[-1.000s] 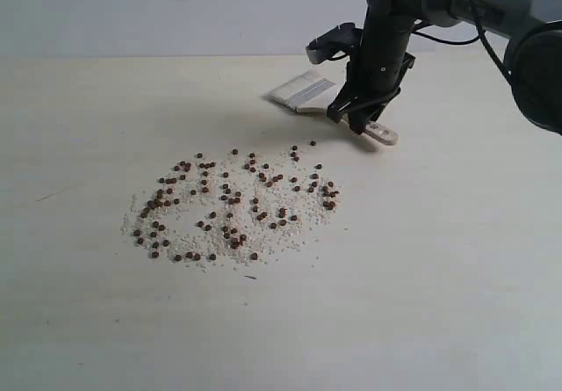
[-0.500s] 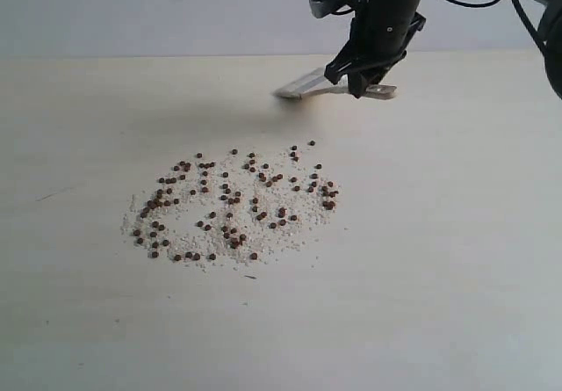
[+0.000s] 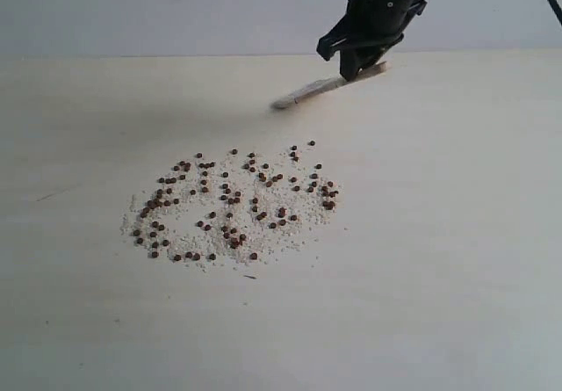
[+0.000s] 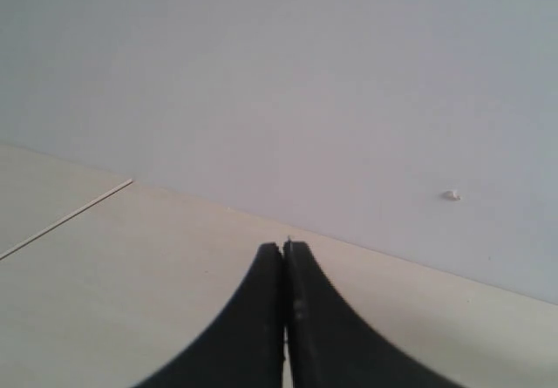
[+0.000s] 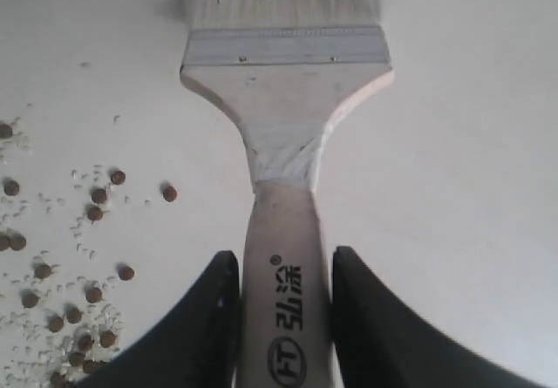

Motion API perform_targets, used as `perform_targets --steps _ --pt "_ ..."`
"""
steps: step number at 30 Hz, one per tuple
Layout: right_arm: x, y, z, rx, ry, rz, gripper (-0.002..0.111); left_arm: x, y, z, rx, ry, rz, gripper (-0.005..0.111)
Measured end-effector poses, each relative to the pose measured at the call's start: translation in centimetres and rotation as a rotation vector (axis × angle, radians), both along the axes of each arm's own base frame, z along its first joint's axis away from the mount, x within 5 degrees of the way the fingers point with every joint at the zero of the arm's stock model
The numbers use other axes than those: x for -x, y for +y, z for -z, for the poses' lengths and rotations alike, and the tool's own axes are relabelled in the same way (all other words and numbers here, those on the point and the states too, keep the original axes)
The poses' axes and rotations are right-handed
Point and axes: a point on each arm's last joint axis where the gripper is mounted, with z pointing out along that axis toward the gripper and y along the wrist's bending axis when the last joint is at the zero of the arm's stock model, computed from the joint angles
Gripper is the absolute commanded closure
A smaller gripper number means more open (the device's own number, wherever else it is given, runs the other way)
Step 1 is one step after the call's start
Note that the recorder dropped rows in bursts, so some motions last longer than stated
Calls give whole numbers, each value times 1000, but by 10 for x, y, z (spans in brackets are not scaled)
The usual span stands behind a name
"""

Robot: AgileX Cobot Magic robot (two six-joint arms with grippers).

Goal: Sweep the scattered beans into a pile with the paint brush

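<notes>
Beans (image 3: 230, 206) lie scattered in a broad, loose patch left of centre in the exterior view, dark reddish-brown dots mingled with fine whitish crumbs (image 3: 294, 235) on the pale table (image 3: 439, 277). They are spread thin, with a few strays at the patch's upper right edge. Above them, in the upper middle of the frame, the right gripper (image 3: 348, 64) reaches down from the top edge, clamped on the paint brush (image 3: 316, 90). The brush shows edge-on and tilted, bristles (image 3: 279, 104) low to the left, handle (image 3: 376, 69) higher to the right. Whether the bristles touch the table I cannot tell. The brush is well apart from the nearest beans. The right wrist view shows the grip close up: two black fingers (image 5: 209, 318) press the light wooden handle from either side, with the silver ferrule (image 5: 286, 46) and the off-white bristles beyond. The left gripper (image 4: 284, 250), seen in its own camera, has its jaws closed together on nothing, facing the grey wall (image 4: 305, 74).
</notes>
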Motion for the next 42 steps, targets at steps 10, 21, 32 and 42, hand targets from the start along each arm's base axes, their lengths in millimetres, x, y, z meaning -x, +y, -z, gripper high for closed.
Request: perform_targets --steps 10,21,32,42 --pt "-6 -3 38 70 64 -2 108 0 0 0 0 0 0 107" --pt "-10 -2 79 97 119 8 108 0 0 0 0 0 0 107" --pt "-12 -2 96 102 132 12 108 0 0 0 0 0 0 107" --pt "-13 -4 96 126 120 11 73 0 0 0 0 0 0 107"
